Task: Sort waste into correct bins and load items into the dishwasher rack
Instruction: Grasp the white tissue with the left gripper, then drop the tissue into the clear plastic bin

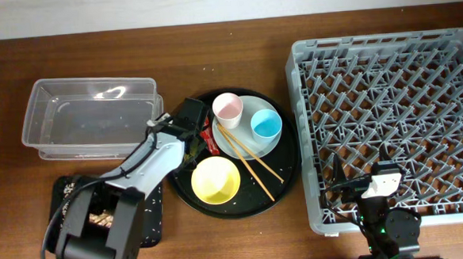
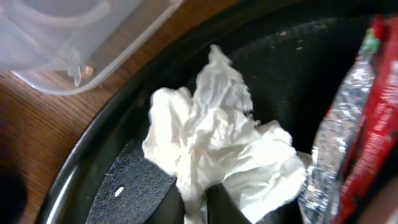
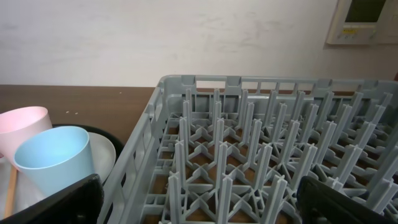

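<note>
1. The left gripper is down in the left part of the round black tray, and its two dark fingers are pinched onto the bottom edge of the crumpled white tissue. So it's closed on the tissue, with the paper bunched up right above the tips.
2. The tissue is low on the tray floor, and I can't tell if it's lifted at all. The red snack wrapper is just beside it on the right, silver edge touching or nearly touching the paper.
3. The clear tub sits on the table just left of the round tray, near the gripper, and it looks empty. The flat black tray is closer to the front, partly under the left arm.
4. The white cup with pink inside and the blue cup stand on the grey-blue plate. The chopsticks lie across its edge, with the yellow bowl beside them.
5. The right gripper hangs over the front left corner of the dishwasher rack, jaws spread wide, holding nothing.
</note>
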Motion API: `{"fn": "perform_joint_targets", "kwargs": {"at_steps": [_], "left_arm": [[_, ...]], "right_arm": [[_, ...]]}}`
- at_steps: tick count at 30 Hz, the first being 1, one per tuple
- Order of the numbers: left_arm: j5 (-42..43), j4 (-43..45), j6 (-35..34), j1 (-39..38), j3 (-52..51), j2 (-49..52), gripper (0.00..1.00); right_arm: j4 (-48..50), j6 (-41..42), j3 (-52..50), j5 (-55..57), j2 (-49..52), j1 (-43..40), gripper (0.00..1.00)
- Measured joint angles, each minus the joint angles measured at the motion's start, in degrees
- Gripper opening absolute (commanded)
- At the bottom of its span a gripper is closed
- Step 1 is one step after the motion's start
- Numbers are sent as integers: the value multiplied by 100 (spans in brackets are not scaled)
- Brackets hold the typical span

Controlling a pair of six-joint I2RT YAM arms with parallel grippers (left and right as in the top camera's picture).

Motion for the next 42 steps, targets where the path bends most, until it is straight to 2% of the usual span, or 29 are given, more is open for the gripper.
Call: {"fn": "perform_joint_targets", "kwargs": {"at_steps": [10, 13, 17, 25, 26, 27, 28, 30, 31, 32, 33, 35, 38, 42], "left_arm": [[-188, -389, 761, 2, 2, -1838, 1], [-455, -387, 946, 37, 2, -2476, 1], [-1003, -387, 1060, 457, 7, -3217, 2], [-1139, -369, 1091, 1777, 7, -2785, 11], [-1078, -326, 1091, 1873, 7, -2662, 18], [-1029, -289, 1097, 1941, 7, -2527, 39], [-970, -234, 1088, 2026, 7, -2321, 49], [-933, -57, 1145, 2068, 7, -2109, 65], [-909, 24, 1139, 2087, 7, -1961, 68], [-883, 90, 1196, 2094, 7, -1864, 68], [-863, 170, 1316, 2096, 7, -1823, 61], [-785, 372, 1615, 2096, 11, -1827, 55], [-216, 468, 2498, 2083, 94, -1947, 55], [1152, 428, 3355, 1829, 273, -2415, 56]], "right_arm": [[0, 0, 0, 0, 0, 0, 98], [0, 0, 0, 0, 0, 0, 98], [0, 2, 0, 0, 0, 0, 98], [0, 0, 0, 0, 0, 0, 98], [0, 2, 0, 0, 0, 0, 98], [0, 0, 0, 0, 0, 0, 98], [0, 2, 0, 0, 0, 0, 98], [0, 2, 0, 0, 0, 0, 98], [0, 2, 0, 0, 0, 0, 98], [0, 2, 0, 0, 0, 0, 98], [0, 2, 0, 0, 0, 0, 98], [0, 2, 0, 0, 0, 0, 98], [0, 2, 0, 0, 0, 0, 98], [0, 4, 0, 0, 0, 0, 98]]}}
